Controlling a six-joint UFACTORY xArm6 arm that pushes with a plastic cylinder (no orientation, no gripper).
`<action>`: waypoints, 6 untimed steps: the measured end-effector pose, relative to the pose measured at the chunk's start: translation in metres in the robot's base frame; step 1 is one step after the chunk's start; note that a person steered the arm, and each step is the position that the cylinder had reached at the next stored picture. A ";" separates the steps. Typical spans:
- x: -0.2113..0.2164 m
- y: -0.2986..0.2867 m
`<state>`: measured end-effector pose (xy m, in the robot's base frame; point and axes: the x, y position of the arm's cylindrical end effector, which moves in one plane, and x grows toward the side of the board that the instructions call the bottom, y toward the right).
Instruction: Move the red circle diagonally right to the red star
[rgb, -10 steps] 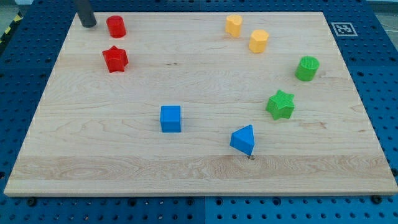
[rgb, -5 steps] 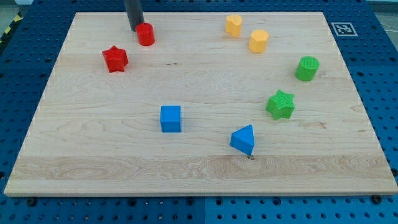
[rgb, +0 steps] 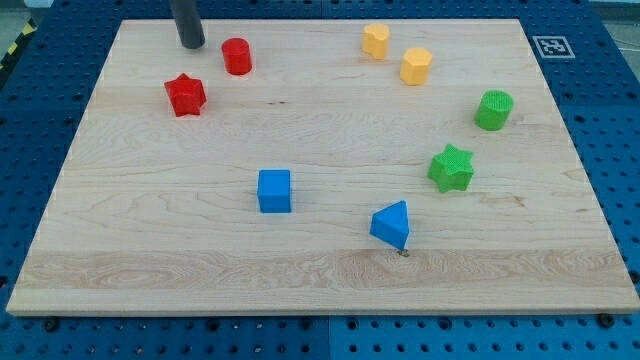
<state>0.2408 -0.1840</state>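
The red circle stands near the board's top, up and to the right of the red star. A gap of bare wood lies between the two. My tip is on the board to the left of the red circle, apart from it, and above the red star. The dark rod runs up out of the view's top.
Two yellow blocks sit at the top right. A green cylinder and a green star are at the right. A blue cube and a blue triangle lie lower in the middle of the wooden board.
My tip pushed the red circle rightward from above the red star to its upper right, then drew back to the left, leaving the circle where it stands.
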 end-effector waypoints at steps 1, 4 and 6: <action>-0.001 0.016; -0.001 0.084; -0.026 0.063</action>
<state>0.2144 -0.1207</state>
